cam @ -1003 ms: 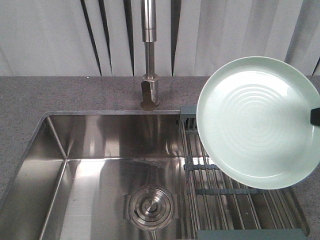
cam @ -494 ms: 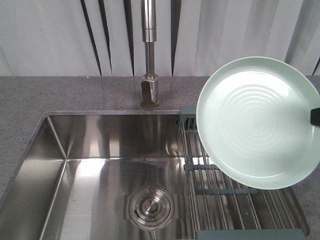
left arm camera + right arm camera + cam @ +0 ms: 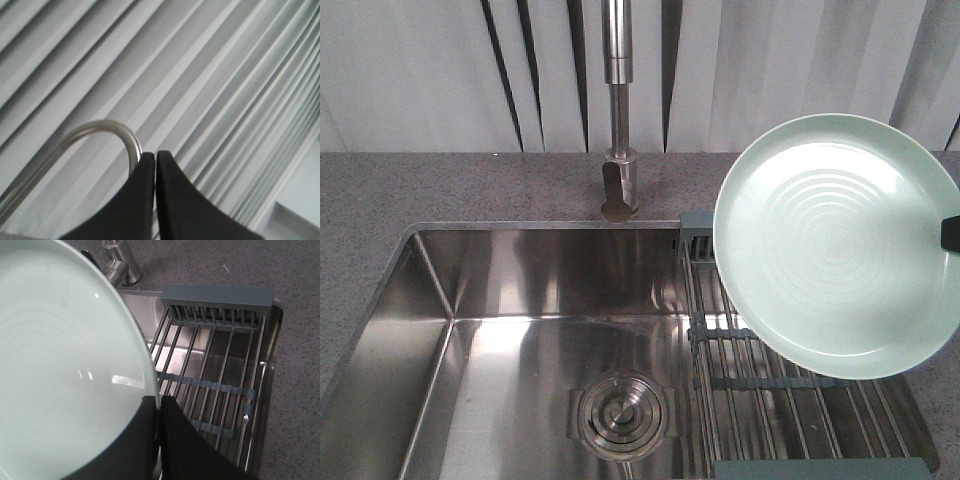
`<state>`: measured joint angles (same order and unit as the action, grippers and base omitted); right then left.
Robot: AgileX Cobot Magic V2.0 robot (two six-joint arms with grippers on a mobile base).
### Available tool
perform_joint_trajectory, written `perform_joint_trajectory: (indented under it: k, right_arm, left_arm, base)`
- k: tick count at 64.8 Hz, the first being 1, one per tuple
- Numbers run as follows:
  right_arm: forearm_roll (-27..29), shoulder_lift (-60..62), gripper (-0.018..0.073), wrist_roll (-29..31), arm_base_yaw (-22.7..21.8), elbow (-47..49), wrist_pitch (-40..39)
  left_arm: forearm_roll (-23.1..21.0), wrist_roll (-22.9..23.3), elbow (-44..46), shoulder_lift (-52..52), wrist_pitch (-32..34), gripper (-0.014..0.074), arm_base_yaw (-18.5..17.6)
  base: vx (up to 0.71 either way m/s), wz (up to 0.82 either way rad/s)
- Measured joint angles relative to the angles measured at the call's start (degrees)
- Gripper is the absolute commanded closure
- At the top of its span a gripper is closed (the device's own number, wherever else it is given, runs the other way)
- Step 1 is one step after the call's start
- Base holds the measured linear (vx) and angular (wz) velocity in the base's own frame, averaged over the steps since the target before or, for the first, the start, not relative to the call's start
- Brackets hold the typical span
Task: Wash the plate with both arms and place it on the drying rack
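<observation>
Above the drying rack (image 3: 770, 410), the right tool (image 3: 159, 405) pinches the tilted plate (image 3: 835, 245) by its rim; the left tool (image 3: 155, 159) is closed, empty.

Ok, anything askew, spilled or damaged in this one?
Nothing stands out. The right gripper clamps the plate by its rim, tilted over the rack, which sits square in the sink. No chips or spills visible.

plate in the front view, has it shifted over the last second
No. The plate keeps the same gap to the faucet and covers the same drying rack corner.
</observation>
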<state>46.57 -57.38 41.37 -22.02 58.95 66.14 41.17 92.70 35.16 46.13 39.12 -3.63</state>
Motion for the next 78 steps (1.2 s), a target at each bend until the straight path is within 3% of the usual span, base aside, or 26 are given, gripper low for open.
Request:
perform_joint_trajectory:
  k: [13, 30, 39, 55, 78]
  right_arm:
    - [-0.9, 0.0, 0.0566, 0.0, 0.0, 0.0, -0.1]
    - [-0.9, 0.0, 0.0566, 0.0, 0.0, 0.0, -0.4]
    - [-0.9, 0.0, 0.0566, 0.0, 0.0, 0.0, -0.5]
    - [-0.6, 0.0, 0.0566, -0.2, 0.0, 0.0, -0.5]
    - [0.2, 0.0, 0.0566, -0.2, 0.0, 0.0, -0.6]
  left_arm:
    - [14.0, 3.4, 7.8, 14.6, 5.8, 0.0519, 0.0]
    - [24.8, 10.7, 19.8, 30.1, 12.2, 0.0177, 0.0]
    - [29.2, 15.6, 25.6, 38.0, 12.9, 0.0047, 0.0]
    - [37.5, 21.4, 37.2, 51.8, 17.4, 0.0027, 0.0]
    - [38.8, 23.8, 52.6, 65.3, 19.1, 0.0027, -0.2]
  base:
    - [0.00, 0.00]
    - [0.00, 0.00]
    - [0.00, 0.00]
    - [0.00, 0.00]
    - [0.00, 0.00]
